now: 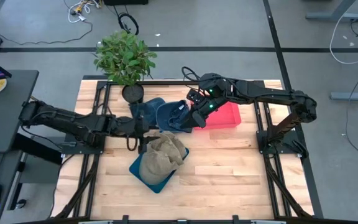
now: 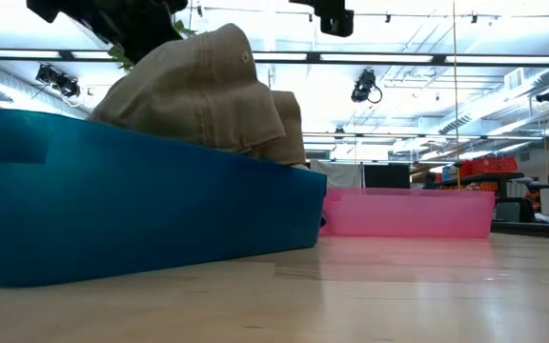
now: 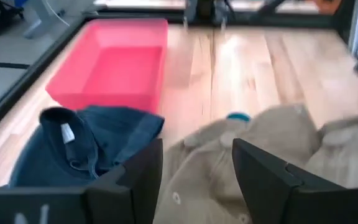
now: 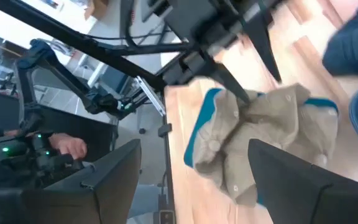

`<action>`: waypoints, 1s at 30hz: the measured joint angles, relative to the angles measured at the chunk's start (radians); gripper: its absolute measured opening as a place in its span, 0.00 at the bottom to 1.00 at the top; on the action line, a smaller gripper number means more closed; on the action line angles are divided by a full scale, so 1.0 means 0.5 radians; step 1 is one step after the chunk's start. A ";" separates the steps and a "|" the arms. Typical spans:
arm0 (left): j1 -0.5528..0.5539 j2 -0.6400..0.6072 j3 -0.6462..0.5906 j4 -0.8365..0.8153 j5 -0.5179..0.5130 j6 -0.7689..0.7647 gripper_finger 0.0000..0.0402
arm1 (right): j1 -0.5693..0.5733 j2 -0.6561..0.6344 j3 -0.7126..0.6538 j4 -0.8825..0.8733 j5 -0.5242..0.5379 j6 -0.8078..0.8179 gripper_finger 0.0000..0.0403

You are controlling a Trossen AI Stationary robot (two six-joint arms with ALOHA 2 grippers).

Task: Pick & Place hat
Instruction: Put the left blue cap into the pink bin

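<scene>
A tan hat [image 1: 163, 155] lies heaped in a blue bin [image 1: 157, 183] at the table's middle and shows at the left of the low view [image 2: 208, 90]. Dark blue hats [image 1: 163, 114] lie on the wood beyond it, beside a pink bin [image 1: 225, 118]. My left gripper [image 1: 143, 132] is open over the tan hat's far edge, and the tan hat [image 3: 278, 137] shows between its fingers. My right gripper [image 1: 194, 118] is open above the blue hats' right edge, beside the pink bin; nothing lies between its fingers [image 4: 197, 180]. My left gripper comes down slanting from the table's left, its fingertips [image 4: 253, 96] at the tan hat's far edge [image 4: 263, 102]. I cannot tell whether they touch the cloth.
A potted plant [image 1: 125, 56] stands at the table's far edge, left of the blue hats. The pink bin [image 3: 110, 68] is empty. Bare wood lies to the right and near side of the blue bin [image 2: 141, 210]. A person's hand [image 4: 70, 146] shows beyond the table.
</scene>
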 joint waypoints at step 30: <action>-0.194 -0.265 0.948 -1.394 -0.407 -0.310 0.02 | 0.061 -0.028 -0.002 -0.384 0.859 -0.452 0.52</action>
